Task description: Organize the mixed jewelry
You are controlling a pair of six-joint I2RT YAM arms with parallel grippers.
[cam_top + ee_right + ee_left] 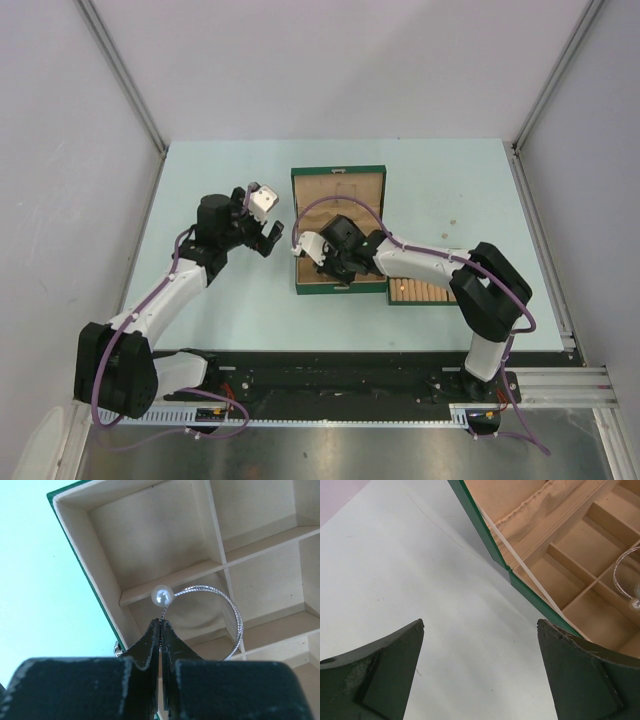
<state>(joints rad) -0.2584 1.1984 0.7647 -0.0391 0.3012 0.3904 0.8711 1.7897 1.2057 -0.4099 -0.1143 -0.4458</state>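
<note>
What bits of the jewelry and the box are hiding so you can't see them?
Right wrist view: the right hand pinches the silvery loop; its fingers hide the loop's lower end.
Left wrist view: the picture's right edge cuts off most of the loop.
Top view: the right arm covers the green box's compartments and part of the ring tray; the loop is too small to see.

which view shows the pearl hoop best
Right wrist: the pearl hoop is sharp, central, pinched in the shut right hand over the box. Left wrist catches only an arc at its edge; from the top it cannot be made out.
</note>
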